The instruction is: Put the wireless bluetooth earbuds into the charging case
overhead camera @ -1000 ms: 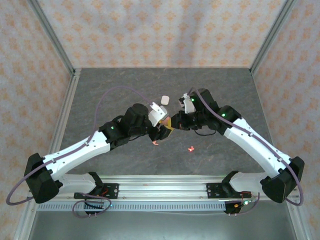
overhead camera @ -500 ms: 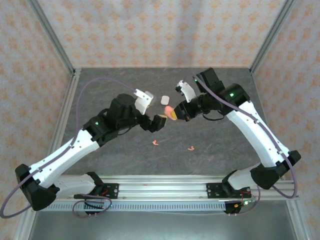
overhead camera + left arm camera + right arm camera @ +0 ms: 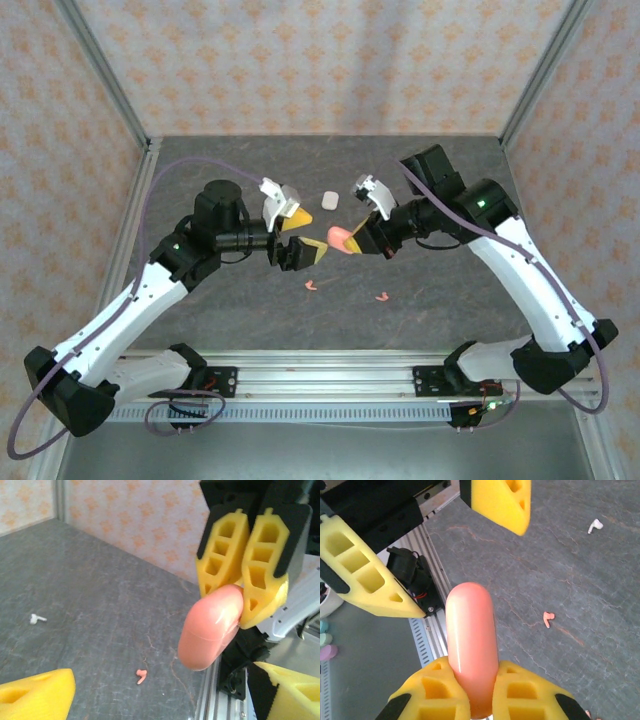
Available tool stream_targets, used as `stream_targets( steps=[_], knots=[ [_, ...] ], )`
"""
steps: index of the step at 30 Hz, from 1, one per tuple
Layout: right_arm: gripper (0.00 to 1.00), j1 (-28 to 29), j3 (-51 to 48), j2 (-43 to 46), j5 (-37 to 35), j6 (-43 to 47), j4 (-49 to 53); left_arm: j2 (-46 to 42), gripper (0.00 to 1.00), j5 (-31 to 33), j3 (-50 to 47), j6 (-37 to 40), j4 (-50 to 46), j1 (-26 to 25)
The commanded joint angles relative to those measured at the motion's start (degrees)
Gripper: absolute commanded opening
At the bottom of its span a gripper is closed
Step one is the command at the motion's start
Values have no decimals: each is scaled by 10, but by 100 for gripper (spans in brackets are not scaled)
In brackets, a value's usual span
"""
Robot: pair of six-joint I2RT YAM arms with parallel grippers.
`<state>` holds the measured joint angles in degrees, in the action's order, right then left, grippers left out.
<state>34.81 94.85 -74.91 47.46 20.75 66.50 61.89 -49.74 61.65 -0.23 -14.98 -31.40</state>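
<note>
Pink charging case (image 3: 339, 238) clamped endwise in the right gripper (image 3: 472, 677), clear of the table (image 3: 450, 300). The left gripper (image 3: 299, 236) gapes empty just beside the case. One pink earbud (image 3: 312, 285) and a second pink earbud (image 3: 381, 296) lie on open surface nearside.

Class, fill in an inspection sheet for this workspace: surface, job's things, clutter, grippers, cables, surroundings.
Surface: grey stone-look table.
Job's things: pink case shut, held off the table; white case on the table; left pink earbud, right pink earbud and white earbud lying loose.
Clutter: small pastel objects beyond the rail, too cropped to identify.
Grippers: left gripper open, empty; right gripper pinching the pink case.
Cables: purple cable looping along the left arm, another along the right.
Surroundings: patterned walls, metal frame.
</note>
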Motion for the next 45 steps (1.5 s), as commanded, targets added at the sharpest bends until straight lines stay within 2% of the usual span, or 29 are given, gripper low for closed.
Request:
stream_targets(
  steps=[1, 2, 4, 8, 12, 17, 21, 27, 29, 31, 32, 35, 37, 40, 45],
  knots=[
    [0, 0, 2, 6, 28, 28, -15, 9, 86, -65, 25, 29, -6, -2],
    [0, 0, 2, 7, 31, 27, -18, 16, 84, -74, 30, 31, -11, -2],
    [1, 0, -1, 9, 36, 23, -28, 34, 71, -93, 46, 39, -33, -2],
    [0, 0, -8, 14, 44, 14, -44, 72, 53, -126, 79, 26, -50, -3],
    [0, 1, -11, 20, 43, 11, -51, 86, 38, -127, 93, 19, -54, -8],
    [0, 0, -18, 25, 41, 12, -56, 109, 37, -142, 113, 13, -70, -10],
    [0, 0, -19, 26, 46, 11, -59, 121, 28, -147, 125, 18, -81, -17],
    [0, -5, -18, 26, 50, 0, -68, 126, 29, -139, 129, 27, -94, -24],
    [0, -6, -20, 25, 57, -8, -75, 125, 21, -123, 129, 26, -94, -29],
    [0, -6, -24, 23, 62, -15, -80, 121, 5, -125, 129, 36, -92, -34],
    [0, -7, -26, 21, 65, -19, -82, 119, 0, -124, 128, 43, -92, -36],
    [1, -9, -34, 17, 66, -30, -90, 110, 0, -120, 120, 66, -90, -38],
    [4, -8, -40, 15, 66, -38, -96, 101, 0, -96, 113, 79, -91, -38],
    [13, -9, -56, 14, 62, -59, -117, 80, 0, -42, 90, 81, -76, -38],
    [25, -9, -65, 2, -6, -66, -107, 29, 0, 0, 29, 80, -14, -38]
  ],
)
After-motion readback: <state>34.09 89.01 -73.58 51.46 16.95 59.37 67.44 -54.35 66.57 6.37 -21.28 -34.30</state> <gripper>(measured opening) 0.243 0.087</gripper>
